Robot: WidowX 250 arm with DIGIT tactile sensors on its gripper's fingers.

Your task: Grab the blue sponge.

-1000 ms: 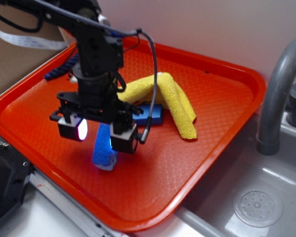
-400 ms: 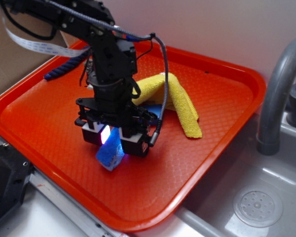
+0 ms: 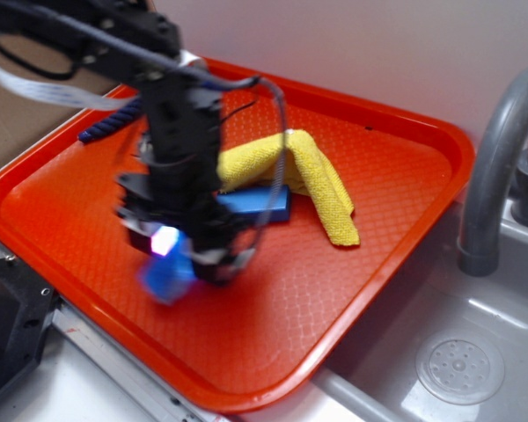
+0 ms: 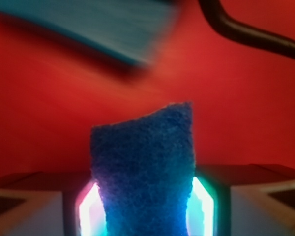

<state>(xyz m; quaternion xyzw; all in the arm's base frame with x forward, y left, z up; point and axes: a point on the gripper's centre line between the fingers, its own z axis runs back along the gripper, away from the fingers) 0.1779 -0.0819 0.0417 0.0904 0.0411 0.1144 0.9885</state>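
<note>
Gripper (image 4: 145, 209) clamped on the blue sponge (image 4: 143, 172) (fuzzy face showing) above the orange tray (image 3: 378, 176).

Black arm reaches in from upper left, wrist pitched down. Gripper (image 3: 183, 255) low, motion-blurred in exterior view. Fingers (image 4: 86, 206) pressed on both sides of blue sponge (image 4: 143, 172), glowing where they meet it. Black cable loops off wrist on right side.
</note>
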